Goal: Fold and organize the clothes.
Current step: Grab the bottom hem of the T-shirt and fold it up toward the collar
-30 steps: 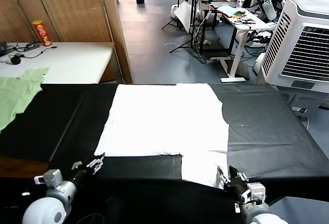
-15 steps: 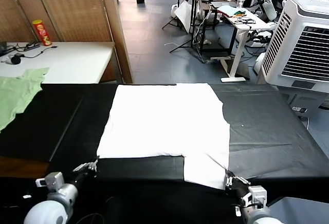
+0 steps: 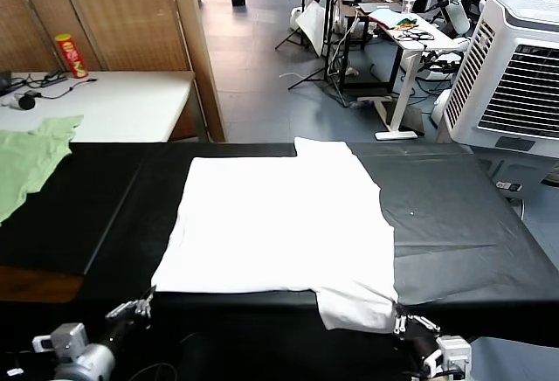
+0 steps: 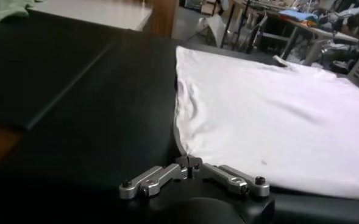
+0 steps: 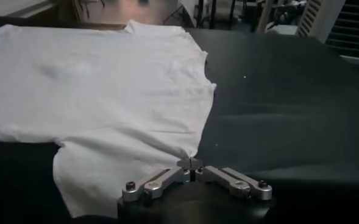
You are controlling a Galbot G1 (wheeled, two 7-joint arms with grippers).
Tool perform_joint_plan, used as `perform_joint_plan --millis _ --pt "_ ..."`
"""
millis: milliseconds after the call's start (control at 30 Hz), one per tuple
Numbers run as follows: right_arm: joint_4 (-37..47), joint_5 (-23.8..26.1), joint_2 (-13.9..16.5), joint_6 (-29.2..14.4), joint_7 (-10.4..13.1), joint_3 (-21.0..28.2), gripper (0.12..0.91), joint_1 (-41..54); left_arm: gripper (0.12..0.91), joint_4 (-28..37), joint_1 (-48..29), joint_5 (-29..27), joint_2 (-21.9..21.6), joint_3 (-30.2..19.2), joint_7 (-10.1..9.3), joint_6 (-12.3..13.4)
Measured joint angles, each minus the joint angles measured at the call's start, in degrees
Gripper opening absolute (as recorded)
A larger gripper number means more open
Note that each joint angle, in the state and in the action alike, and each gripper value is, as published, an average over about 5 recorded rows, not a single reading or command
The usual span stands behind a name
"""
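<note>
Both grippers, left gripper and right gripper, have their fingers pinched shut on the near corners of the white T-shirt, holding its near edge raised above the black tabletop, apparently for folding.

green garment cut off at left edge, T-shirt print hidden

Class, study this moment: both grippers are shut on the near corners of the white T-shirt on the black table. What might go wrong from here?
1. The left gripper pinches only the very corner of the white T-shirt; that thin bite may slip out.
2. The right gripper holds the lower flap near the black table edge; uneven pulling could skew or bunch the cloth.
3. The far sleeve sticks out past the shirt's far edge, so any fold may end up crooked.
</note>
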State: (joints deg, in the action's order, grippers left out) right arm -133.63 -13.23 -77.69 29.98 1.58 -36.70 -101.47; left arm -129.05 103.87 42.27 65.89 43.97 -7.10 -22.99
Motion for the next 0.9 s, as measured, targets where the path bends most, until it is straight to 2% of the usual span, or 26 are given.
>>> perform_joint_plan --millis 133,467,900 --pt "3.7 -2.5 1.2 -3.1 0.1 0.6 0.122 4.7 0.126 0.7 -3.0 1.3 1.5 -0.8 -0.34 1.3" --pt "15.6 -4.4 4.4 -4.9 0.3 3.7 0.122 20.9 0.126 5.7 -13.7 -0.8 2.7 -3.0 -1.15 1.9" --pt "32.0 -1.1 4.3 -5.9 -0.3 11.4 0.122 37.7 0.126 15.8 -24.5 -5.0 0.6 -7.1 -1.06 2.5"
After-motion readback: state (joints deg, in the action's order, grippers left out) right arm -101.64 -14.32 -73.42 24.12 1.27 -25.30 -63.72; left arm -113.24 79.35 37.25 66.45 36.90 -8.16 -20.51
